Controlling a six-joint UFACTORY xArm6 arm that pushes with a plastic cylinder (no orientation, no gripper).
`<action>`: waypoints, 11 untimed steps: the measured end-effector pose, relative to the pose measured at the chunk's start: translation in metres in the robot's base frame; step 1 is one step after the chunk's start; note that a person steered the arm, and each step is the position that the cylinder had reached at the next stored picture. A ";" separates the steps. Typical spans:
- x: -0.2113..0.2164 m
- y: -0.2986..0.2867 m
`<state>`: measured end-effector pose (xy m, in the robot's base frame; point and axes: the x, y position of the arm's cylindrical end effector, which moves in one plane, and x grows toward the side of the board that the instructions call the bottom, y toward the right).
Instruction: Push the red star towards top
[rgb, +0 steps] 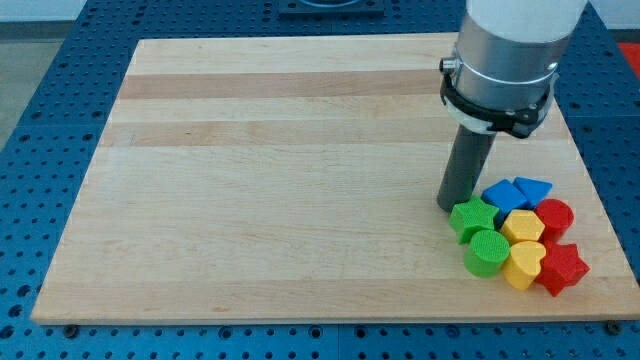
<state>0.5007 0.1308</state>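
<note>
The red star (562, 266) lies at the lower right corner of the wooden board (300, 180), at the bottom right of a tight cluster of blocks. My tip (452, 206) rests on the board just left of the cluster's top, touching or nearly touching the green star (473, 218). It is about 110 pixels left of and above the red star, with other blocks between them.
The cluster also holds a green cylinder (486, 253), a yellow hexagon (523, 227), a yellow heart (524, 264), a red cylinder (554, 217), a blue cube-like block (501, 195) and a blue triangle (532, 189). The board's right edge runs close by the red star.
</note>
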 end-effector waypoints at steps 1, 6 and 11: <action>-0.001 0.000; 0.047 0.135; 0.091 0.097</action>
